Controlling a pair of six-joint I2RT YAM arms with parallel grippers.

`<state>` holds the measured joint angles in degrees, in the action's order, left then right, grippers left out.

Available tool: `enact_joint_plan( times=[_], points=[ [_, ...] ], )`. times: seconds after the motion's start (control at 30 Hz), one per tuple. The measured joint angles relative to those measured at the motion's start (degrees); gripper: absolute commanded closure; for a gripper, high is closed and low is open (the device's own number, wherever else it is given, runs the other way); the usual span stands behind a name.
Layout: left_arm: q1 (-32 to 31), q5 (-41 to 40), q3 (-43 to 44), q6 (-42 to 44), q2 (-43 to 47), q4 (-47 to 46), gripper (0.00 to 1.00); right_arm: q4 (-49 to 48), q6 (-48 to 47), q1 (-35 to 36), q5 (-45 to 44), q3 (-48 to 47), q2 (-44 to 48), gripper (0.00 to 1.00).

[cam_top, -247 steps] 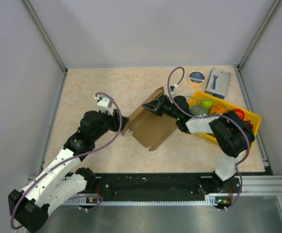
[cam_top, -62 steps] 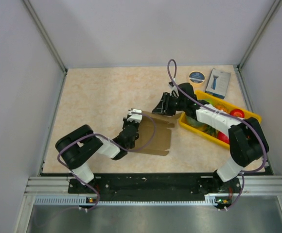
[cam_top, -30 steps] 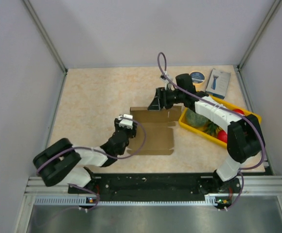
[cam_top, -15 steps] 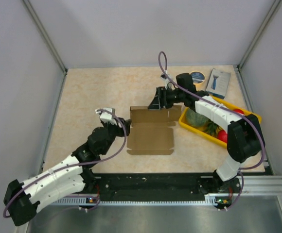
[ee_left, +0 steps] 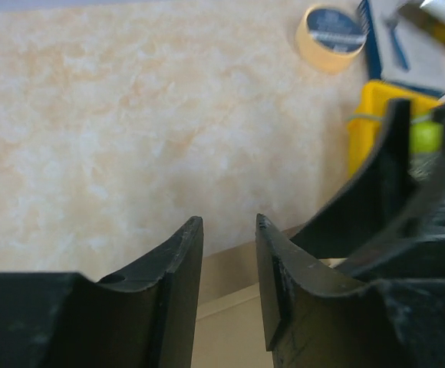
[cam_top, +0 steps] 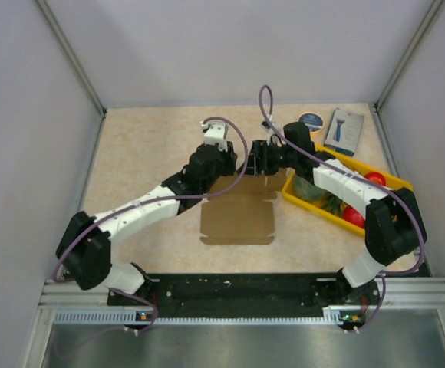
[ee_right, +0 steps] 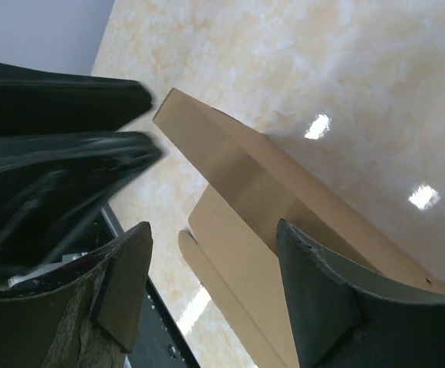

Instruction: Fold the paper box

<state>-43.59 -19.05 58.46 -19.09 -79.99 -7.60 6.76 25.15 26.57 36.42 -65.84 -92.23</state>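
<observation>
plain brown cardboard die-cut sheet (cam_top: 236, 218) flat on desk (cam_top: 142, 146), far flap raised. my right end effector (ee_right: 213, 230) spread, straddling flap. my left end effector (ee_left: 229, 230) half narrowed over flap edge, seems not pinching yet. step: fold far wall. next i think: pinch flap, bend along crease.

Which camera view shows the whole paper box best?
The top external view: the paper box lies nearly whole on the table, only its far edge hidden. The right wrist view shows one flap close up; the left wrist view, a narrow strip.
</observation>
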Motion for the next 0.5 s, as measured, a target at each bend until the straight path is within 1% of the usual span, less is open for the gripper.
enact_joint_plan(
  times=[0.1, 0.17, 0.37, 0.5],
  points=[
    [0.0, 0.37, -0.28, 0.2, -5.14, -0.13, 0.64, -1.68, 2.05, -1.38, -1.11, 3.76, 3.13, 0.34],
    [0.02, -0.02, -1.57, 0.2, -6.6, -0.5, 0.65, -2.05, 2.84, -2.78, -1.81, 5.44, 4.92, 0.34],
    [0.13, -1.44, -7.17, -0.07, -6.51, -6.14, 0.65, -2.49, 5.11, -7.19, -2.27, 8.46, 8.46, 0.34],
    [0.13, -2.82, -11.61, -0.26, -4.07, -10.23, 0.65, -1.36, 5.64, -9.01, -2.34, 10.16, 11.37, 0.39]
  ],
)
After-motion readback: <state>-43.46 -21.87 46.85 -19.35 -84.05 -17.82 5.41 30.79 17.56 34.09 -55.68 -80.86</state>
